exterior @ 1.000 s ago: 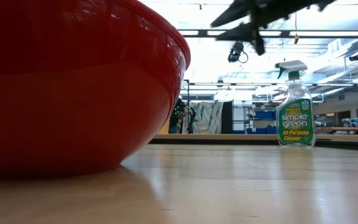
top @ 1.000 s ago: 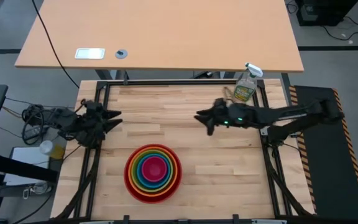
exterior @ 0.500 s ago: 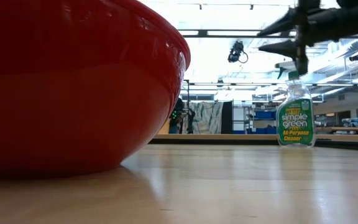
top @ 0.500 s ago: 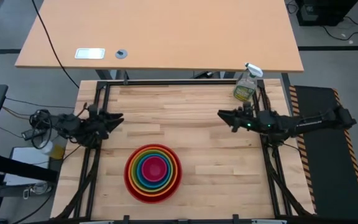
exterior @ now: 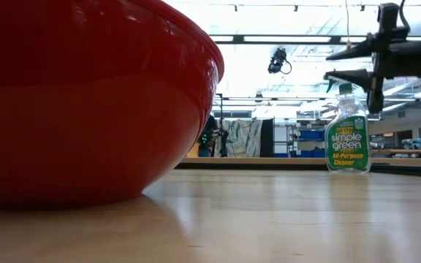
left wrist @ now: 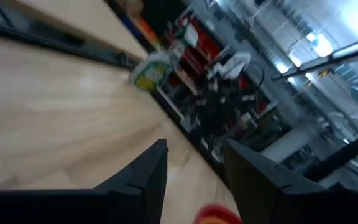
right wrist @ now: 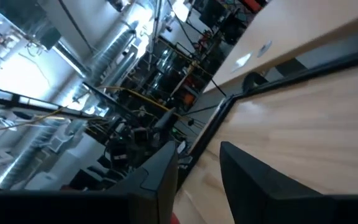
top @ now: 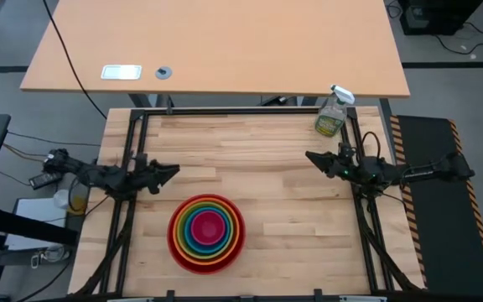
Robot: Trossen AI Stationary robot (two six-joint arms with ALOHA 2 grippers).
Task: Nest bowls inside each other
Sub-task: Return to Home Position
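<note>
Fingers [left wrist: 143, 179] of the left gripper [top: 173, 171] are parted, with nothing between them. We log it raised at the left edge of the wooden table [top: 250, 138], pointing inward, near the stack but apart from it. The right gripper [top: 312, 157] is likewise spread and empty; in the low view its two fingers [exterior: 349, 52] show a plain gap. It sits at the table's right edge, near the spray bottle [top: 331, 117], which stands upright in the far right corner.

We find the six bowls nested in one stack at the near middle of the table. The red bowl [top: 171, 236] is outermost, then the orange bowl [top: 177, 234], yellow bowl, lime green bowl [top: 183, 233], blue bowl [top: 189, 232], and the magenta bowl [top: 208, 228] innermost. Neither gripper touches the stack. The red bowl's wall fills the left of the low view.
</note>
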